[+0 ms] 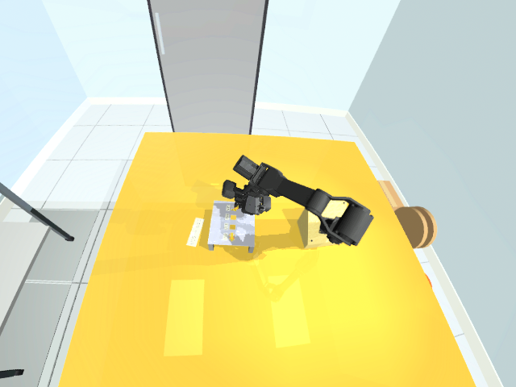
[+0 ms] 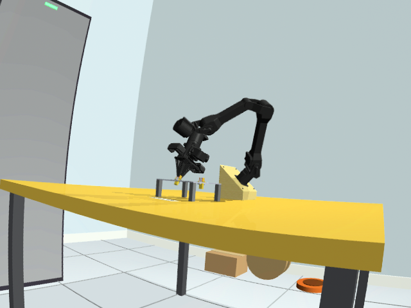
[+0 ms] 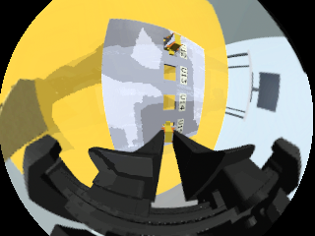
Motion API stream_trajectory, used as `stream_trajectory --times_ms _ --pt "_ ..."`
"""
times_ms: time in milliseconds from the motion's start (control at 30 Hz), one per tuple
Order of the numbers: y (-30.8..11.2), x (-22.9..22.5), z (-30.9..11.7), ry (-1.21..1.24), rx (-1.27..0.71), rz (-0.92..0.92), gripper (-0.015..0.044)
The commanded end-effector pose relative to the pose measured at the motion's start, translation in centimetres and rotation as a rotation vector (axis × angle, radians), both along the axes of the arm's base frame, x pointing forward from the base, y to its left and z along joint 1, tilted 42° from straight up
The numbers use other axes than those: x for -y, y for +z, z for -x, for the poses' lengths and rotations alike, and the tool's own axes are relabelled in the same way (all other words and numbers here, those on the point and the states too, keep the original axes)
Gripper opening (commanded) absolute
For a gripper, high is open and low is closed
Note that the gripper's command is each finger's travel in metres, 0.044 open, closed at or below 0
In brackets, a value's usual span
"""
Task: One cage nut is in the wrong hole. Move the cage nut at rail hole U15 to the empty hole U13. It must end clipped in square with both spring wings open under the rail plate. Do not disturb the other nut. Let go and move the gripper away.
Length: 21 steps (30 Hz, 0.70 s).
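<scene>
Yellow tabletop (image 1: pixel 137 300) (image 2: pixel 298 215) (image 3: pixel 74 34): carries the pale grey rail plate (image 1: pixel 244 229) (image 2: pixel 167 179) (image 3: pixel 120 93), raised on dark legs, around the middle of the top view.
Black hand (image 1: pixel 235 206) (image 2: pixel 179 176) (image 3: pixel 168 131): fingers nearly together, pinching the yellow cage nut at U15; the tips point steeply down in the exterior view.
Cage nut at U15 (image 2: pixel 178 181) (image 3: pixel 168 130): low centre of the wrist view, between the fingertips, at the near end of the row; in the exterior view it leans, part of it below the plate's level. Whether its wings are free of the hole, I cannot tell.
Hole U14 (image 1: pixel 233 217) (image 3: pixel 169 102): empty, tabletop yellow showing through, next to the held nut.
Hole U13 (image 1: pixel 232 226) (image 3: pixel 169 73): empty too, between U14 and the other nut.
Other nut (image 1: pixel 231 237) (image 2: pixel 201 183) (image 3: pixel 172 43): in the far end hole, upper centre of the wrist view, well apart from the hand.
White marked strip (image 1: pixel 194 231) (image 2: pixel 164 199): flat on the tabletop, just left of the plate in the top view.
Black arm (image 1: pixel 296 189) (image 2: pixel 262 132): arches from a pale yellow wedge base (image 1: pixel 312 239) (image 2: pixel 228 188), right of the plate in the top view.
</scene>
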<state>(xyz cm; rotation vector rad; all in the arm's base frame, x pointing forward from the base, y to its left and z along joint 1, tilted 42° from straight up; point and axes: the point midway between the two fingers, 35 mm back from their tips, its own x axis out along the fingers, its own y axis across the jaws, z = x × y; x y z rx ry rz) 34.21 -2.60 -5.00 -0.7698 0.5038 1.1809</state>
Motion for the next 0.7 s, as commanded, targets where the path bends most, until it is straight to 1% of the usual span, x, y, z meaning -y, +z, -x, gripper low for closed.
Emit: stream_trajectory --times_ms 0,667 --pt "0.08 -0.01 -0.05 -0.003 0.001 -0.004 0.0031" --pt "0.06 0.0 0.04 -0.019 0.02 -0.005 0.0031"
